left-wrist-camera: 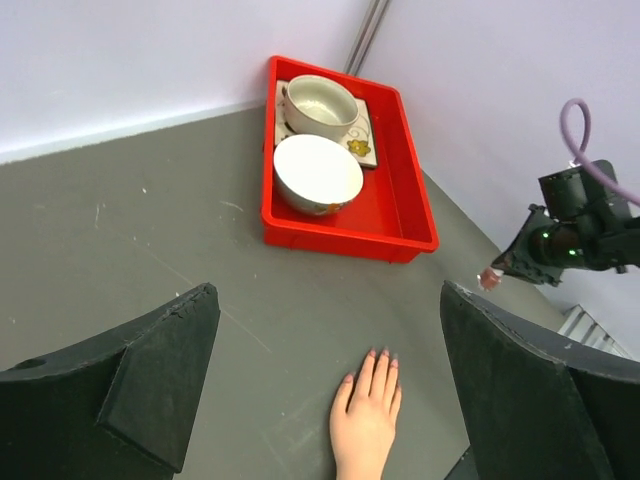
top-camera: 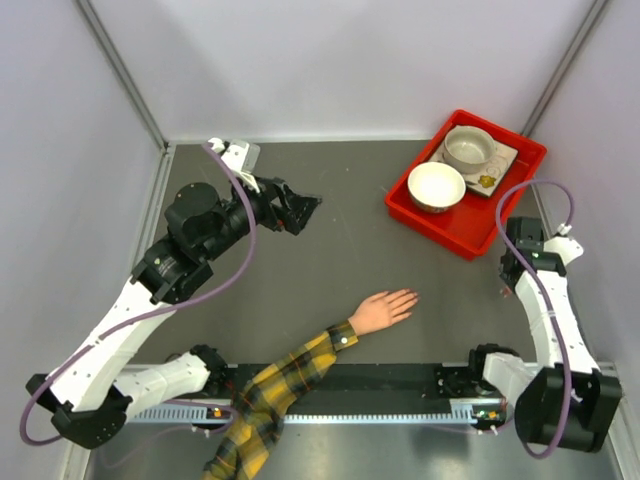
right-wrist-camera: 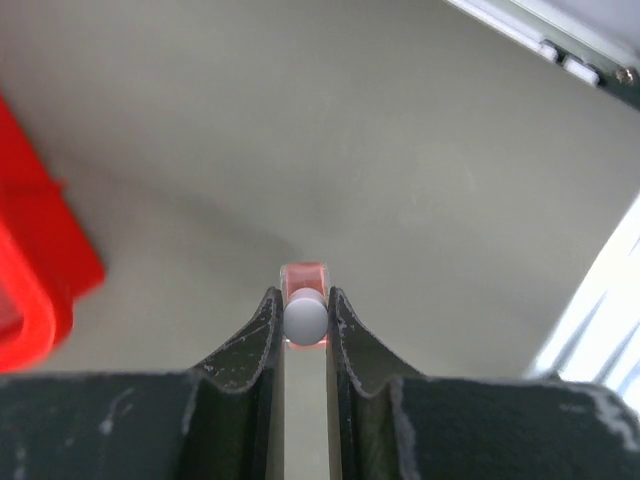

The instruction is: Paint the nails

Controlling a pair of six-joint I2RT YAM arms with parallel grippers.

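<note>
- The overhead view alone shows the whole layout. The mannequin hand (top-camera: 383, 310) lies palm down near the middle of the grey table (top-camera: 330, 260), and its plaid sleeve (top-camera: 280, 385) runs back towards the near edge between the two arm bases.
- The nails (top-camera: 412, 296) are at the fingertips, pointing towards the far right. From above they are too small to make out singly.
- The left wrist view shows them better. The nails (left-wrist-camera: 383, 353) appear as small pinkish tips on the pale fingers, low in the frame, between the two dark fingers of the left gripper (left-wrist-camera: 325, 300).
- The left gripper's jaws are spread wide with nothing between them. It hangs over the far left of the table, well apart from the hand.
- The same view looks across to the red tray (left-wrist-camera: 350, 243), which holds a white bowl (left-wrist-camera: 317, 174) and a cup (left-wrist-camera: 320, 102) on a flowered square plate (left-wrist-camera: 360, 140).
- Only the right wrist view settles what the right gripper (right-wrist-camera: 304, 312) is doing. Its jaws are pressed together on a small pink-red piece (right-wrist-camera: 303, 274) with a pale round knob, above bare table. A corner of the tray shows at the left edge.
- From above, that piece is only a pink speck, to the right of the hand and below the tray.
</note>
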